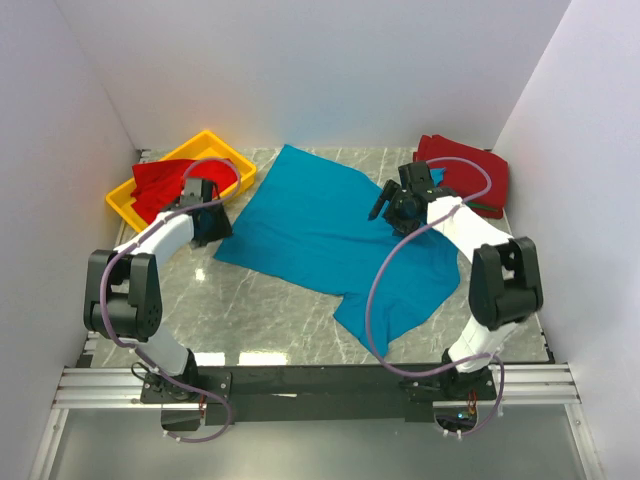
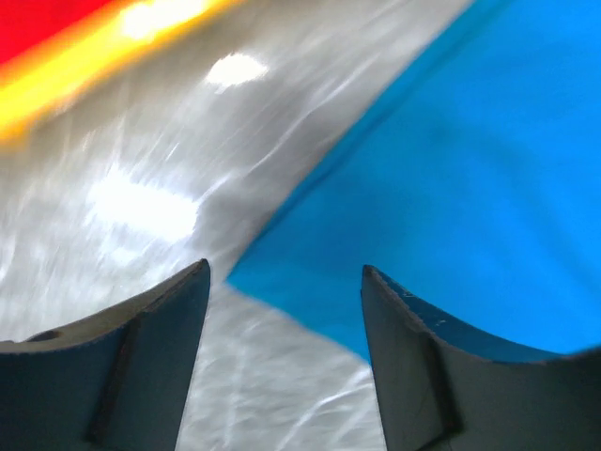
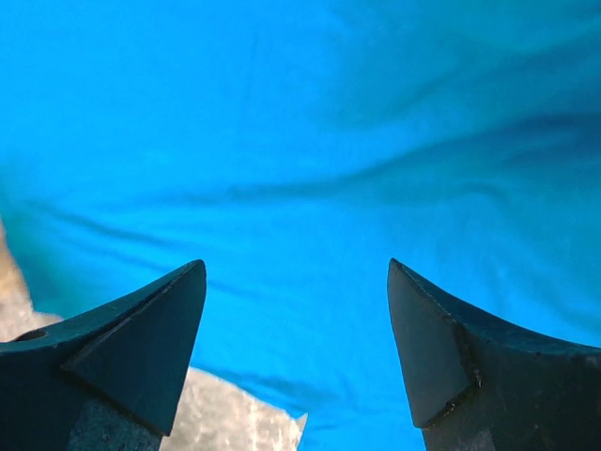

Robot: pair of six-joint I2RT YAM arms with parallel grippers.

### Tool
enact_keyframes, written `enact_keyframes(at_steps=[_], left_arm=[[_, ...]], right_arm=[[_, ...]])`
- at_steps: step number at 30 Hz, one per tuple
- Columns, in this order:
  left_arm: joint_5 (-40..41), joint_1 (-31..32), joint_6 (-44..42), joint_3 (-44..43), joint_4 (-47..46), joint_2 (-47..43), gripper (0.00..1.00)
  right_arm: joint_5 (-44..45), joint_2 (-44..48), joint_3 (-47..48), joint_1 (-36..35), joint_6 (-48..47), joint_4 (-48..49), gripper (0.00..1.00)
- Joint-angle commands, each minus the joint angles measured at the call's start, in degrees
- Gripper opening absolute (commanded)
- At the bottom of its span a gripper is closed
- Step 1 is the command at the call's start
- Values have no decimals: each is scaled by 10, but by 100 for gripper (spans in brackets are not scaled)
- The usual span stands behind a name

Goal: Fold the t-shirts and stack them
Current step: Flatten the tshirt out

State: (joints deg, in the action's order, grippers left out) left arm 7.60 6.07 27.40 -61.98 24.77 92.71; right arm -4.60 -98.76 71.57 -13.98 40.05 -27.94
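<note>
teal shirt (image 1: 330, 240) | spread under right tool (image 3: 295, 263), corner at left tool (image 2: 285, 266) | both tools apart

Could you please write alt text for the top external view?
A teal-blue t-shirt lies spread on the table, left gripper at its left edge, right gripper above it. A red shirt lies in a yellow tray back left; folded red shirts back right.

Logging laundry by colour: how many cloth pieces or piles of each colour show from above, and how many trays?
Teal-blue shirt: 1
Red cloth piles: 2
Green cloth edge: 1
Yellow tray: 1
Total: 5
</note>
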Motion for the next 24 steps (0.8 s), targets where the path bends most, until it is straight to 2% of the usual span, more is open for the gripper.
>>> enact_keyframes(at_steps=[1, 7, 18, 24], left_arm=[[61, -6, 15, 35, 12, -28, 67], [37, -36, 21, 73, -8, -19, 55], [-41, -37, 5, 81, -62, -17, 52], [-40, -37, 4, 79, -52, 7, 50]], right_arm=[[-1, 59, -22, -10, 8, -3, 84], [3, 124, -73, -22, 18, -5, 84], [12, 183, -138, -34, 36, -2, 84], [15, 178, -130, -38, 40, -6, 84]])
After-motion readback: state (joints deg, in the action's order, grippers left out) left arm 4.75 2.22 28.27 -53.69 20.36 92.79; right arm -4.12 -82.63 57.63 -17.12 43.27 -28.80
